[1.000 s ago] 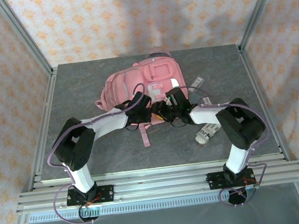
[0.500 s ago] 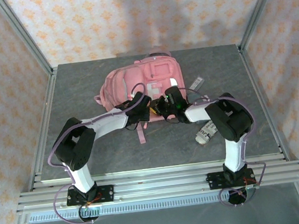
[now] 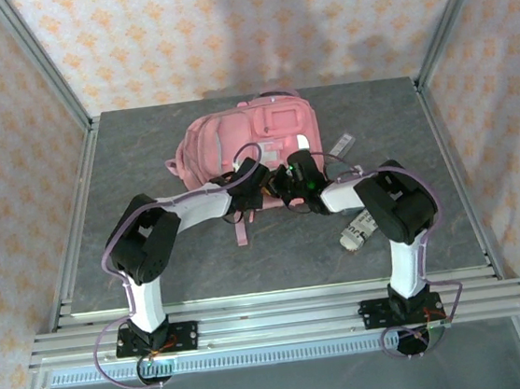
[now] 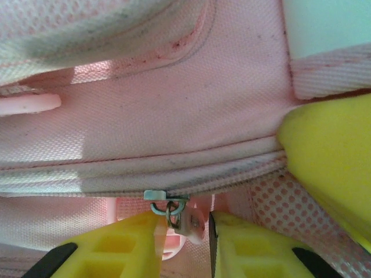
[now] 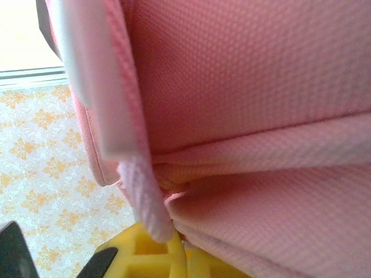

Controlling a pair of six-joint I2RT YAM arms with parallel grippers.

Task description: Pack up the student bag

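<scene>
The top external camera looks down from high at the six o'clock side, taking in the whole table with the student bag toward twelve o'clock. Both wrist cameras sit almost against that bag's pink fabric, the left facing a zipper pull, the right a seam; all three share the bag.

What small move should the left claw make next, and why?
Probably close on the zipper pull: it hangs between the parted fingers of the left claw, while the right claw pinches fabric of the student bag, which should steady it.
</scene>
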